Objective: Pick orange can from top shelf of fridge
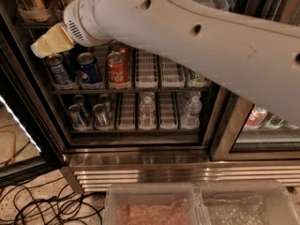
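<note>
Speckled floor [28,191] shows at 7–8 o'clock. Black cables [47,207] lie looped on it at 7. The fridge [140,170] stands on it, steel base at 6. Two clear bins [197,203] sit at 5–6; can't tell if they touch the floor. Gripper [47,42] is at 10, in front of the upper racks.
</note>
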{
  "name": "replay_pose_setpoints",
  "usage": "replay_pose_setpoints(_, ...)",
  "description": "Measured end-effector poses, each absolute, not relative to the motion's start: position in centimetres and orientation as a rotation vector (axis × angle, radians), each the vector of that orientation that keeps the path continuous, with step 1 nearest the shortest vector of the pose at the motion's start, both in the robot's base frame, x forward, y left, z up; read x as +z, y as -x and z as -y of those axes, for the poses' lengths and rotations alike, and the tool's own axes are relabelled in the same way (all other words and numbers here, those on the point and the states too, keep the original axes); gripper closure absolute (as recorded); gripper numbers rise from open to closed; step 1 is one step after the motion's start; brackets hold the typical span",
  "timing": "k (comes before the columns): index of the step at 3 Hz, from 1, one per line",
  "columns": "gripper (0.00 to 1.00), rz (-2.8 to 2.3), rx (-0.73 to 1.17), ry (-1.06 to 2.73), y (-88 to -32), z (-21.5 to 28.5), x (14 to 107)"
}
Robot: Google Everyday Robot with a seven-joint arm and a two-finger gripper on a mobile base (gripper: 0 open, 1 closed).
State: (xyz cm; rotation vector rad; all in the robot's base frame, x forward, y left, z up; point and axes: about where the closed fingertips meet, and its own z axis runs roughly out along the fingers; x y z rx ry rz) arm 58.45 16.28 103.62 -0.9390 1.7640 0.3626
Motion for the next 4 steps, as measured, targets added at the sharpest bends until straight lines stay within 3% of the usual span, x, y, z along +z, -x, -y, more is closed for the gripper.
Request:
replay_pose_setpoints(3, 0.00, -1.731, 0.297, 0.861, -59.2, -17.0, 104.8)
replay_pose_setpoints(4, 0.14, -1.737, 0.240, 0.812, -59.9, -17.3, 105.2)
